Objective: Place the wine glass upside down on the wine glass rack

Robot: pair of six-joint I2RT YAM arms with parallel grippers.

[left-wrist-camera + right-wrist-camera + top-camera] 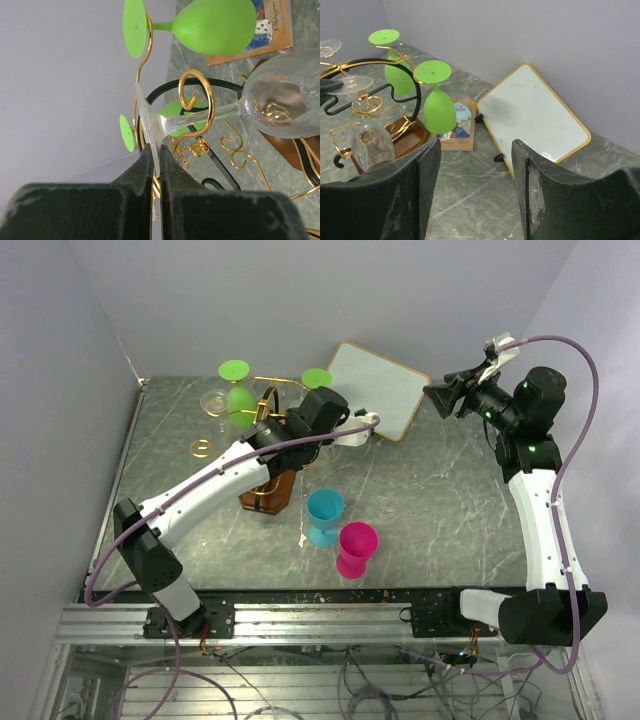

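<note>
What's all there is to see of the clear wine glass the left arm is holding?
The clear wine glass looks like glass or clear plastic: round bowl, thin stem, flat foot. It hangs upside down, empty, stem slotted in a curled gold arm of the rack. The left gripper pinches the foot's rim.

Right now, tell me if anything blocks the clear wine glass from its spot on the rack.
Nothing visible does. The left gripper pinches the wine glass by its foot, its stem already crossing a scroll arm of the wine glass rack. The green glasses hang on other arms.
</note>
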